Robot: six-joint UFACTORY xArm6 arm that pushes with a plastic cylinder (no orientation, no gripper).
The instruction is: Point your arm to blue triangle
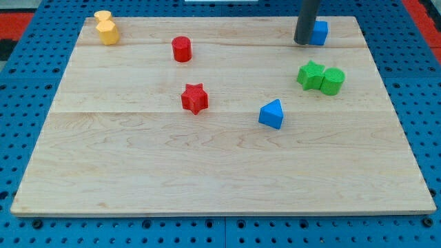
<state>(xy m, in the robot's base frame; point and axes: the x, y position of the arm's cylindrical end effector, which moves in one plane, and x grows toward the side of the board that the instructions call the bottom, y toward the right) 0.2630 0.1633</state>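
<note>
Resting at the board's top edge, my tip [302,43] touches a blue block [319,32] on its right. The blue triangle [272,114] lies well below it, slightly left. The rod has no jaws.

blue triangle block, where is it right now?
The blue triangle block sits right of centre on the wooden board, below-left of the green star block and right of the red star block. My tip is far above it.
</note>
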